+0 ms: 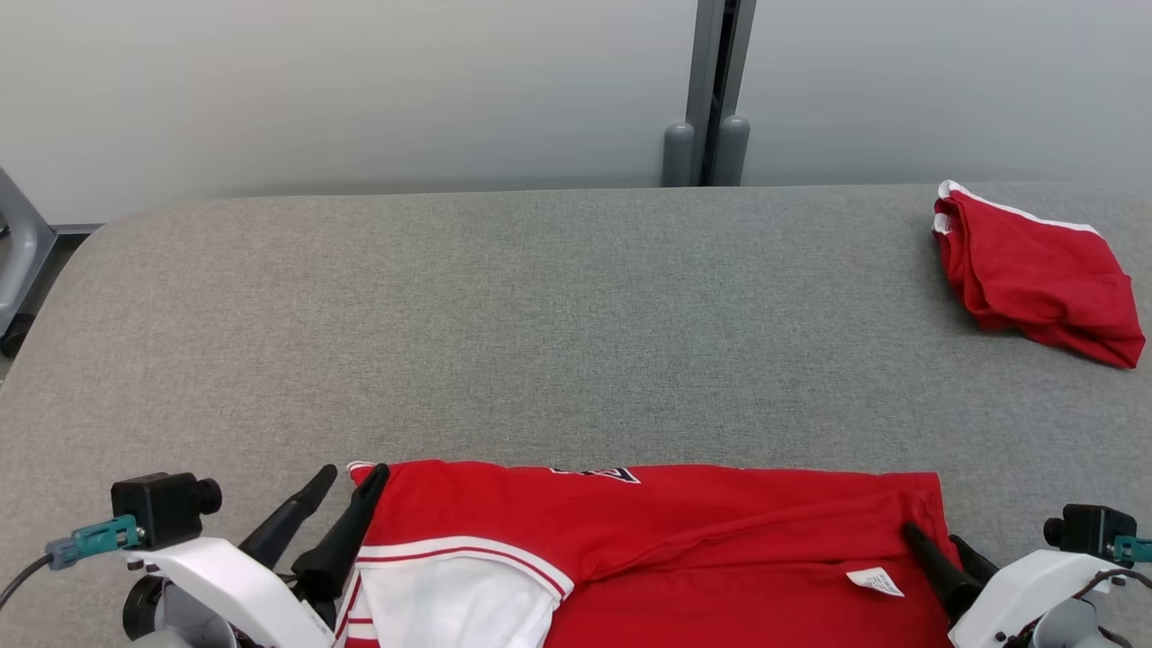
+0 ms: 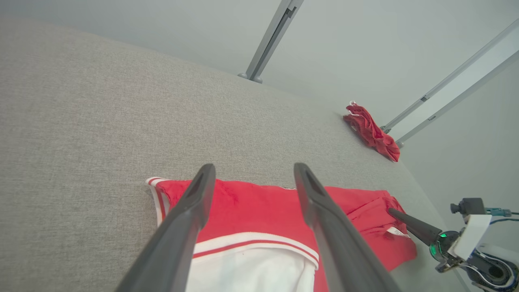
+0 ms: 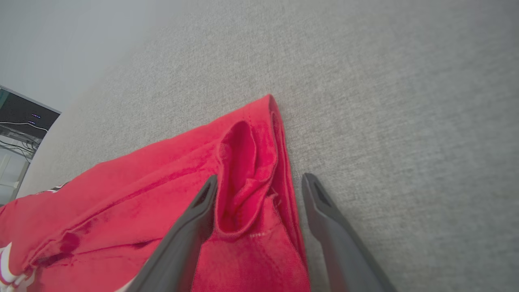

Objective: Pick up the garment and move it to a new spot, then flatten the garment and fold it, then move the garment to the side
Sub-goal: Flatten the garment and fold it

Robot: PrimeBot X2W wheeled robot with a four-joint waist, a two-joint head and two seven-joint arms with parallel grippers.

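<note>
The garment (image 1: 648, 540) is red with white trim and a small white label. It lies folded flat at the near edge of the grey padded table (image 1: 576, 315). My left gripper (image 1: 351, 475) is open at the garment's left corner, one finger over the cloth and one off it. In the left wrist view the open gripper (image 2: 253, 168) hangs well above the garment (image 2: 259, 207). My right gripper (image 1: 931, 537) is open at the right edge. In the right wrist view its gripper (image 3: 260, 180) straddles a raised fold of the garment (image 3: 162, 178) without pinching it.
A second red cloth (image 1: 1035, 279) lies crumpled at the table's far right corner, also seen as the red cloth (image 2: 371, 132) in the left wrist view. Grey posts (image 1: 711, 135) stand against the wall behind the table. A metal frame (image 1: 18, 261) stands off the left edge.
</note>
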